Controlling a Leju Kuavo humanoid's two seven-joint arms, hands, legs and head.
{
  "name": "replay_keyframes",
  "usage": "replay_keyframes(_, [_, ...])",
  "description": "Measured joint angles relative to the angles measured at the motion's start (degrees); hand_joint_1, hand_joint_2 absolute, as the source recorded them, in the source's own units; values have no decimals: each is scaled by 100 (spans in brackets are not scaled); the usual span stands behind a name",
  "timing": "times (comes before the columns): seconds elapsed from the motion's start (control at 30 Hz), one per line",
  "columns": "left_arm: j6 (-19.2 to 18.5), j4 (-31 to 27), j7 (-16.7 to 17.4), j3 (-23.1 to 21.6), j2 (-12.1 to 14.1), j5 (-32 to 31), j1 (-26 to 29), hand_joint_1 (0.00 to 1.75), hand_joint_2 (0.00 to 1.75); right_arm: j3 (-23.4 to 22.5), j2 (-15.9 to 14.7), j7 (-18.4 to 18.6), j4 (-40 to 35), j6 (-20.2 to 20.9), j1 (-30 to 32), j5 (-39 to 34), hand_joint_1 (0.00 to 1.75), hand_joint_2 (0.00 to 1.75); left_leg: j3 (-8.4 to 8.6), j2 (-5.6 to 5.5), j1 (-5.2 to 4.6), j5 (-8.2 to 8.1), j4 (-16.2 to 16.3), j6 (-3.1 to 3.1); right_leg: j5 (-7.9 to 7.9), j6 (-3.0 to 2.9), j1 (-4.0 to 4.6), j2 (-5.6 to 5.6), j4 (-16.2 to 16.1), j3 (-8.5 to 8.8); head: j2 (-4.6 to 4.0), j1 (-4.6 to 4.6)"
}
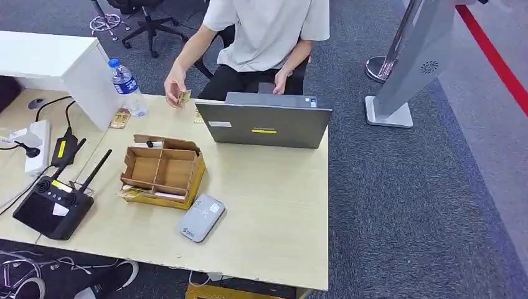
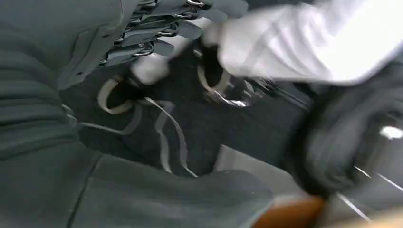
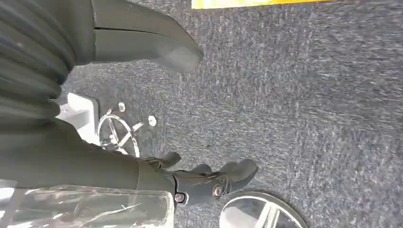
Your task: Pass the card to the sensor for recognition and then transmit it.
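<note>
A person's hand [image 1: 175, 85] holds the small tan card [image 1: 184, 98] over the table's [image 1: 274, 205] far edge, left of the laptop [image 1: 264, 124]. The grey card reader [image 1: 202, 217] lies near, right of the cardboard box [image 1: 163, 171]. The right hand [image 3: 142, 114] hangs open and empty; the left hand [image 2: 157, 33] is too blurred to judge, though probably nearer.

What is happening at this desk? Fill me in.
A seated person behind the open laptop holds a card above the far edge of the table. The grey card sensor lies near the front edge, beside a cardboard box with compartments. The robot has not stepped in yet: the left robot hand and right robot hand both hang low over the carpet, holding nothing.
</note>
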Motion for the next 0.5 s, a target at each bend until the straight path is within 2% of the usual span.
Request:
replay_keyframes(0.07, [295,52,-33,4,-289,-234,67,0,175,42,0,52,4,-2,-29,71,0,175,7,-3,-13,-2,0,5,0,2,-7,-3,1,2,0,-13])
replay_keyframes(0.13, [778,109,-202,-2,-588,-562,91,0,175,92,7,105,15,-2,-46,83,0,175,10,-6,-9,-3,0,7,0,2,-8,-6,0,7,0,-22])
replay_keyframes(0.17, [892,138,-261,-18,-708,-675,109,0,175,107,13,109,20,-4,-47,83,0,175,9,-6,-5,-4,1,7,0,3,-5,-6,-2,8,0,-11])
replay_keyframes(0.3, [1003,185,-326,-39,-1009,-780,115,0,175,133,13,111,22,-11,-56,83,0,175,13,-11,-6,-4,1,7,0,3,-6,-11,-2,11,0,-2])
replay_keyframes(0.5, [1022,214,-308,-53,-1165,-787,120,0,175,142,13,111,24,-11,-60,83,0,175,15,-10,-5,-4,1,7,-1,2,-5,-11,1,11,0,-9])
